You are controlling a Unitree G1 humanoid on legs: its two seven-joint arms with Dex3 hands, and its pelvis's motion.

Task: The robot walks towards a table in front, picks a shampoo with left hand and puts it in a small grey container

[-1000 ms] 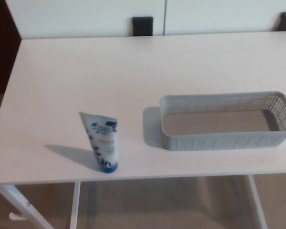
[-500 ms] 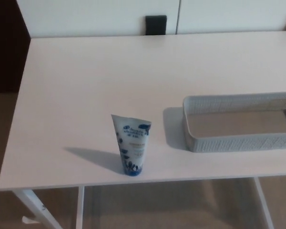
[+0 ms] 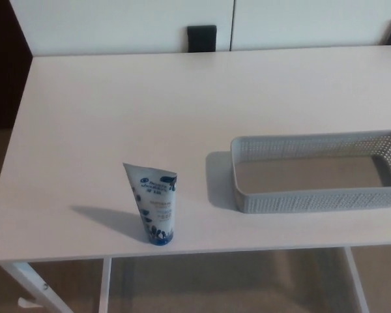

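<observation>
Only cam shifted, objs sit as before: white worktop [image 3: 117, 111] w/ grey container [image 3: 316, 201] at 4 o'clock, shampoo tube [image 3: 155, 205] upright on its cap at 7 o'clock, well apart; left hand, right hand out of view, state can't tell.

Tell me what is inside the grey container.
Nothing shows inside the grey container: only its bare floor. Its near wall hides a strip of floor. The shampoo stands outside it.
</observation>
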